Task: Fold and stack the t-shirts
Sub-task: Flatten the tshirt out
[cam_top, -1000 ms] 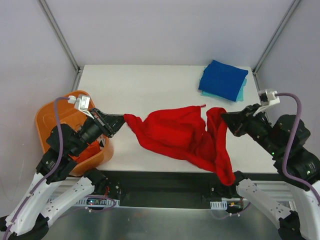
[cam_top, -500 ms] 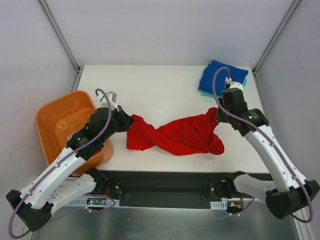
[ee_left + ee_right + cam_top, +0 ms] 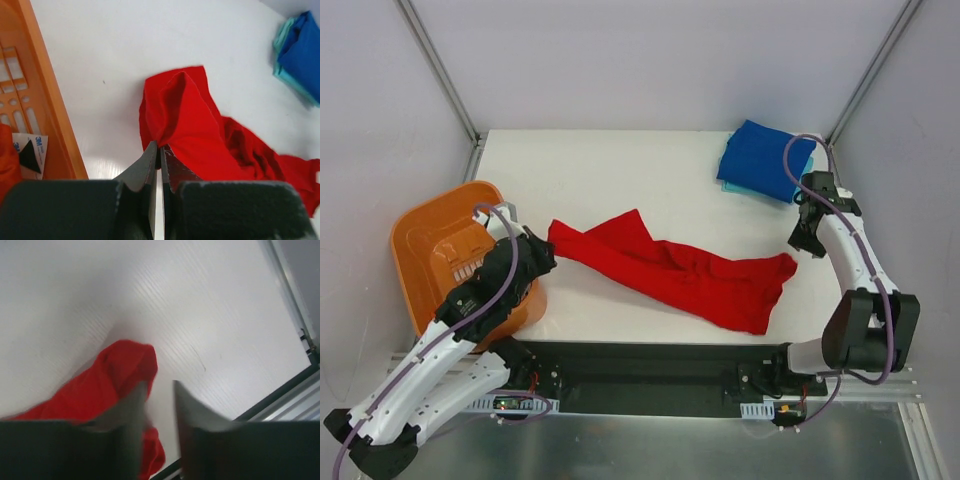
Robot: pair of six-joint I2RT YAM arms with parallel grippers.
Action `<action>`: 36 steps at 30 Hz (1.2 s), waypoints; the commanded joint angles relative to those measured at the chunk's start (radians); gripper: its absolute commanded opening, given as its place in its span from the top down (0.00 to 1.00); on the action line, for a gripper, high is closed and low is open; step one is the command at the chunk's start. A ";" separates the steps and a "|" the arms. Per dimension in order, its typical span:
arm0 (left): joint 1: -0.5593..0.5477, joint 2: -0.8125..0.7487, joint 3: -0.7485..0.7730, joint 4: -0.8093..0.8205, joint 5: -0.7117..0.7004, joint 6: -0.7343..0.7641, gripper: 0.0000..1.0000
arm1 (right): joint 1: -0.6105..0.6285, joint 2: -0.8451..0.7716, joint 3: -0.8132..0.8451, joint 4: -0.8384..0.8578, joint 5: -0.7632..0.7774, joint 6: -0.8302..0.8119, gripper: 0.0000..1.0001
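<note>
So the left hand was clamped on the red shirt strung along the table's near edge, right hand apart by its other end, so I'd grab there and pull it flat.

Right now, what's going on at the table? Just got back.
The left gripper is shut on the left end of the red t-shirt, which lies stretched out, unfolded, across the table. The right gripper hovers open by the shirt's right end, holding nothing. A folded blue t-shirt lies on a teal one at the far right corner; the orange basket sits at the left edge.
</note>
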 commanded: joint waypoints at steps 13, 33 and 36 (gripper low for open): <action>0.009 0.108 -0.092 -0.017 0.112 -0.081 1.00 | 0.494 -0.155 -0.132 0.075 -0.184 0.025 0.21; 0.009 0.035 -0.130 -0.011 0.129 -0.101 1.00 | 0.668 0.352 0.049 0.016 0.118 0.248 0.84; 0.009 0.048 -0.112 -0.012 0.120 -0.097 1.00 | 0.662 0.312 0.051 -0.006 0.172 0.251 0.99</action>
